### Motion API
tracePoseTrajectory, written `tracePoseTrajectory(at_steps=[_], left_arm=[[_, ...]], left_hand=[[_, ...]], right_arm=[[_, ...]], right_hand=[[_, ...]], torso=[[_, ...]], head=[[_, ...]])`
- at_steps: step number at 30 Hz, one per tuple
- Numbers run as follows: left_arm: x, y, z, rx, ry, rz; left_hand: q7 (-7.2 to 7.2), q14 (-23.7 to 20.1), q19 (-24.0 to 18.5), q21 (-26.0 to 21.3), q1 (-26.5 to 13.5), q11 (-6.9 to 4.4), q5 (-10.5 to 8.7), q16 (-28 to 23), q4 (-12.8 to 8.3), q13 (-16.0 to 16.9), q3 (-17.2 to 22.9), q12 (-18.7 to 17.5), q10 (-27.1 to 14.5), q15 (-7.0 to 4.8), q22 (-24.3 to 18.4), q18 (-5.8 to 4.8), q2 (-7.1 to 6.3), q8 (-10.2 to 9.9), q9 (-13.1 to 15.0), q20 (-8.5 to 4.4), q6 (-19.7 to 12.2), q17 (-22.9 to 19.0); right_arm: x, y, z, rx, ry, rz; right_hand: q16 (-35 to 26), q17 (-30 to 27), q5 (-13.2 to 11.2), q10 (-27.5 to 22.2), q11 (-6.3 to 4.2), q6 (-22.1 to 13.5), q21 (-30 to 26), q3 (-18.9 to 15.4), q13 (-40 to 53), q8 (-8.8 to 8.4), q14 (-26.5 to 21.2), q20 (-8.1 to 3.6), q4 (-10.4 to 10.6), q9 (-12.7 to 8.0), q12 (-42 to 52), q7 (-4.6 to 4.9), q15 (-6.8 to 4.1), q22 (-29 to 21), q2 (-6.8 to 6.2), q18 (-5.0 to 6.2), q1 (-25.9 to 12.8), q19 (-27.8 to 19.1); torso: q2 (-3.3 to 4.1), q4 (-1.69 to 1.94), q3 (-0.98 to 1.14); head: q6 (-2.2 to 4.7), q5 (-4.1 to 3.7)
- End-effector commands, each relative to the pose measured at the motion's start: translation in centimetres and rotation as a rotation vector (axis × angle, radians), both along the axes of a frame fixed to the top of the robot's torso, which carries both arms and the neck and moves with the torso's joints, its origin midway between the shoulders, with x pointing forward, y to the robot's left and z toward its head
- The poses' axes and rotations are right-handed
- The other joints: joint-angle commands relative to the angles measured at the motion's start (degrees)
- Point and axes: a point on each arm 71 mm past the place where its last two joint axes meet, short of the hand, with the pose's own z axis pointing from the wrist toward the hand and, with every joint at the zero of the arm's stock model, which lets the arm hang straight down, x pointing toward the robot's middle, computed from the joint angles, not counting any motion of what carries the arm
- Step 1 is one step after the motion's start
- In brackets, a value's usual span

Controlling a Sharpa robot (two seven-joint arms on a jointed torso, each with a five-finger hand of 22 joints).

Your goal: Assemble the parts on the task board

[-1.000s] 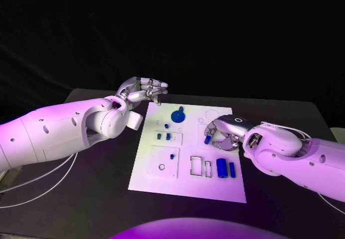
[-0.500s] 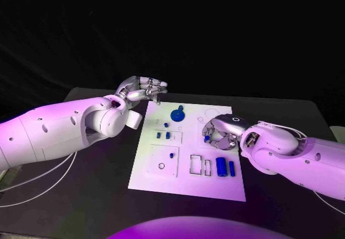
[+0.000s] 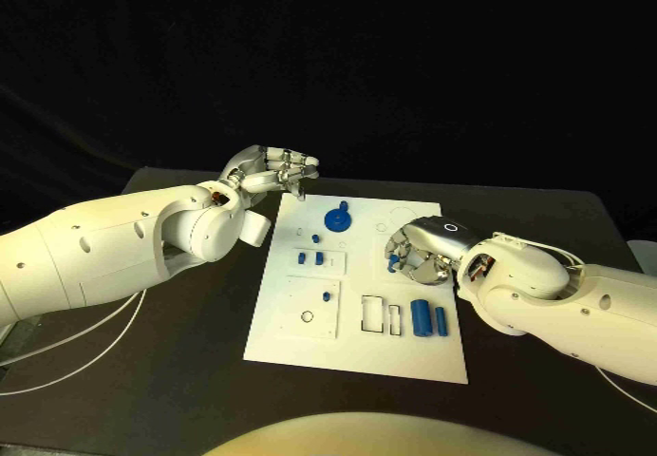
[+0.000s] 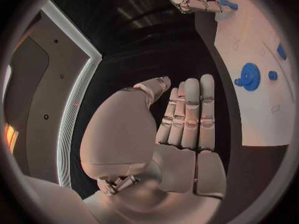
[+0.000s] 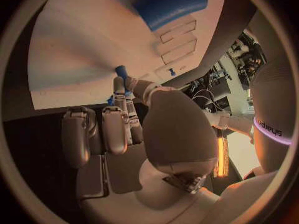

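The white task board (image 3: 356, 356) lies in the middle of the black table. My right hand (image 3: 422, 251) hovers over its right middle and pinches a small blue peg (image 3: 393, 256) between thumb and a finger; the pinch on the peg (image 5: 121, 72) shows plainly in the right wrist view. My left hand (image 3: 275, 172) hangs at the board's far left corner with nothing in it, its fingers (image 4: 187, 109) stretched out side by side. On the board are a blue gear (image 3: 338, 221), small blue pegs (image 3: 310, 256) and two blue cylinders (image 3: 430, 320).
Two narrow rectangular slots (image 3: 382, 317) stand just left of the cylinders. A square plate with a small ring (image 3: 309, 318) takes up the board's near left. Bare black table (image 3: 164, 380) lies on both sides of the board.
My right hand has shifted slightly to the left with the blue peg in it. The left hand has stayed in place.
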Motion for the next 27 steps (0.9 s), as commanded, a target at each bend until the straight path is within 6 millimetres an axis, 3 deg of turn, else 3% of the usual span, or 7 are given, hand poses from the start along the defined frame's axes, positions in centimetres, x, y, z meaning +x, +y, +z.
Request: tracePoseTrajectory(at_steps=[1,13,20,27], left_arm=[[0.0,-0.2,0.1,-0.011,0.003,-0.018],[0.1,-0.2,0.0,-0.008,0.006,-0.016],[0.2,-0.3,-0.1,-0.008,0.009,-0.022],[0.2,-0.7,-0.1,-0.010,0.010,-0.028]], left_hand=[[-0.14,-0.21,-0.02,-0.38,0.01,-0.06,0.09,0.00,-0.05,0.07,-0.17,0.26,-0.32,-0.02,-0.05,0.78,0.36,-0.17,-0.07,0.36,-0.38,-0.06],[-0.14,-0.22,0.03,-0.39,0.17,-0.07,0.11,0.02,-0.11,0.10,-0.13,0.37,-0.40,-0.04,-0.06,0.79,0.48,-0.16,-0.08,0.35,-0.40,-0.07],[-0.14,-0.22,0.04,-0.39,0.22,-0.06,0.12,0.03,-0.14,0.11,-0.12,0.39,-0.45,-0.04,-0.06,0.79,0.49,-0.16,-0.09,0.34,-0.43,-0.07],[-0.10,-0.23,0.07,-0.39,0.29,-0.04,0.12,0.04,-0.18,0.12,-0.13,0.43,-0.56,-0.04,-0.06,0.80,0.49,-0.20,-0.11,0.33,-0.51,-0.09]], right_arm=[[-0.1,0.1,0.7,0.037,-0.065,-0.009],[-2.0,1.1,3.7,0.145,-0.098,0.025],[-3.9,4.4,4.5,0.226,-0.077,0.115],[-5.3,7.8,3.3,0.249,-0.026,0.202]], right_hand=[[0.20,0.04,0.36,0.37,-0.12,0.89,0.14,0.44,-0.06,2.15,1.98,-0.33,-0.07,2.77,-0.30,-0.60,-0.26,11.27,1.24,-0.57,0.10,2.74],[0.15,-0.24,0.00,0.70,-0.24,0.58,0.11,0.38,0.40,3.46,1.93,-0.44,-0.51,4.45,-0.77,-0.84,-0.34,11.35,-0.51,-0.57,-1.68,2.72],[0.09,-0.40,0.02,0.55,-0.24,0.41,-0.08,0.08,0.46,3.70,1.91,-0.47,-0.65,4.80,-0.99,-0.86,-0.36,11.28,-0.86,-0.53,-1.94,2.65],[0.02,-0.57,0.04,0.53,-0.24,0.40,-0.23,0.06,0.46,3.71,1.88,-0.47,-0.67,4.83,-1.00,-0.86,-0.36,11.21,-0.89,-0.50,-1.95,2.59]], torso=[[-0.03,0.04,-0.04],[-0.11,0.01,-0.04],[-0.01,0.04,-0.06],[-0.01,0.15,-0.21]], head=[[0.03,0.07],[0.21,0.52],[-0.12,1.77],[-0.30,2.56]])
